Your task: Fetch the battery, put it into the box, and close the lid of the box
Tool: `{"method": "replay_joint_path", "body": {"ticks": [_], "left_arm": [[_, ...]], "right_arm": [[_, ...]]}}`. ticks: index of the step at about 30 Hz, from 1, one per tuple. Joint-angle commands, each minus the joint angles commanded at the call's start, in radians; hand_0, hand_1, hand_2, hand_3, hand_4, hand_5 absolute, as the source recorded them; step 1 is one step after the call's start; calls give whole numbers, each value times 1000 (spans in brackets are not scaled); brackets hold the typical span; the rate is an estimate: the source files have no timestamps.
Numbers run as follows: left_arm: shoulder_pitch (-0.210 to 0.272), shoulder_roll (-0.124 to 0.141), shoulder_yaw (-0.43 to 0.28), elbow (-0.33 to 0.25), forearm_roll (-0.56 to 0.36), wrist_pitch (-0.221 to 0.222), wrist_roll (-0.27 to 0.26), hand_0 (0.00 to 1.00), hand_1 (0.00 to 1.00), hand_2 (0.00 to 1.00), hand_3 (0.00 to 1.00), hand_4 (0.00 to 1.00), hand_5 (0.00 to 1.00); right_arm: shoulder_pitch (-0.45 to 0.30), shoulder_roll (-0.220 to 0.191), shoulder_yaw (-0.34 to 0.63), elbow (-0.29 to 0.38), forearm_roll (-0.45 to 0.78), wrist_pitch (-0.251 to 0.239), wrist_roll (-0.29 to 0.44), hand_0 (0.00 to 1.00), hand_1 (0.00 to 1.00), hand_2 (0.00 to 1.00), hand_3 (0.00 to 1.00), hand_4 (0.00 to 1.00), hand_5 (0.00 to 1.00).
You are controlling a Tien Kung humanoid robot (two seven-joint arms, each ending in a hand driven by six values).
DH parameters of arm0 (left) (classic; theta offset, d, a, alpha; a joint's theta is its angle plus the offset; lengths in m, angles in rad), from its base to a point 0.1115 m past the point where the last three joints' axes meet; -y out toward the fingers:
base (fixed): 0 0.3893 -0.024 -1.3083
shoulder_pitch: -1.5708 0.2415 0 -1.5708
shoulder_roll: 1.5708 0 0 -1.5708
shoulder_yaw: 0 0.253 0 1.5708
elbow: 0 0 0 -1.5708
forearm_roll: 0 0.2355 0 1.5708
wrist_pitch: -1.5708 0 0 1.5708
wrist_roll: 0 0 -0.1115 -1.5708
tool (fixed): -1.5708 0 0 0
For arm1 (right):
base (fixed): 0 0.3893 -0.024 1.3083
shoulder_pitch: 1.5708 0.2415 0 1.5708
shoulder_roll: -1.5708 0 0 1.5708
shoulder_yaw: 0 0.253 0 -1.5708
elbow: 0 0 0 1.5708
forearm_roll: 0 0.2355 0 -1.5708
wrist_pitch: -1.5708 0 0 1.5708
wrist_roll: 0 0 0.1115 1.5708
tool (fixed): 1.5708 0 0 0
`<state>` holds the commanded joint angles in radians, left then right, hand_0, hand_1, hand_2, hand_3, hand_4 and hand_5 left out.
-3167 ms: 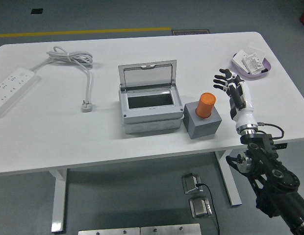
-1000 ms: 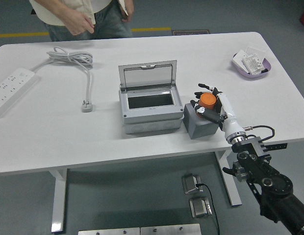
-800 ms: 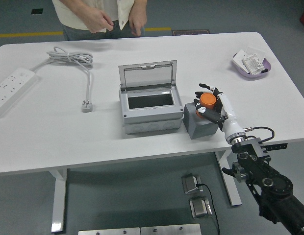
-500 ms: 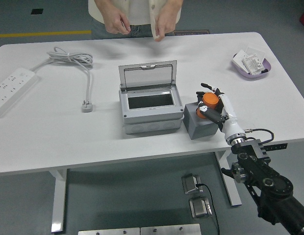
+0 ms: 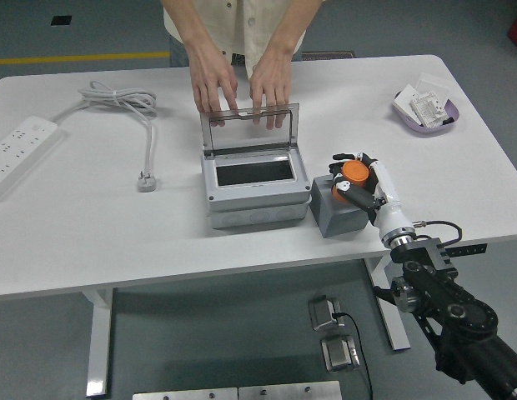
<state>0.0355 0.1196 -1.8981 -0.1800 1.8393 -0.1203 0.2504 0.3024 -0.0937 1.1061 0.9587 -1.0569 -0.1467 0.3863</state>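
A: Which step are we on?

B: The fetch, I'd say. The right robot hand has its fingers curled round the orange battery, which sits upright in the grey holder block, just right of the box.

A: And the box?

B: Open, with its lid standing up at the far side. A person at the far edge of the bench rests both hands on the table just behind that lid, the left one and the right one.

A: What does the next move call for?

B: Lifting the battery straight up out of the block, then carrying it left over the box's dark opening and letting go. The person's hands are near that path, so the lid can't be shut until they move away.

A: Anything you can't make out?

B: Whether the battery has left its socket at all; the fingers cover its lower part. The box's inside is too dark to read. The left arm isn't in view.
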Motion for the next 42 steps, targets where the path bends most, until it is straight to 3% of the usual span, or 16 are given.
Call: {"method": "replay_joint_path", "body": {"ticks": [18,33,34,39,40,42], "left_arm": [[0,-1,0,0,2,0,1,653,702,628,595,681,165],[-1,2,-5,0,5,3,8,653,701,638,596,681,169],[-1,3,-6,0,6,4,9,654,702,642,596,683,173],[-2,5,-6,0,7,5,12,654,702,642,596,683,173],[-2,6,-6,0,7,5,13,654,702,643,596,683,176],[-2,7,-6,0,7,6,14,654,702,643,596,683,176]], "right_arm": [[36,-12,22,49,-6,-13,0,523,430,376,282,2,2],[132,-37,-45,199,-282,-104,-92,526,430,379,281,2,2],[142,-37,-55,206,-298,-107,-97,246,235,330,262,2,2],[189,-31,-98,228,-392,-120,-130,246,235,330,262,2,2],[198,-28,-106,230,-414,-123,-139,113,183,313,251,2,2],[218,-22,-124,231,-464,-134,-153,113,183,313,251,2,2]]}}
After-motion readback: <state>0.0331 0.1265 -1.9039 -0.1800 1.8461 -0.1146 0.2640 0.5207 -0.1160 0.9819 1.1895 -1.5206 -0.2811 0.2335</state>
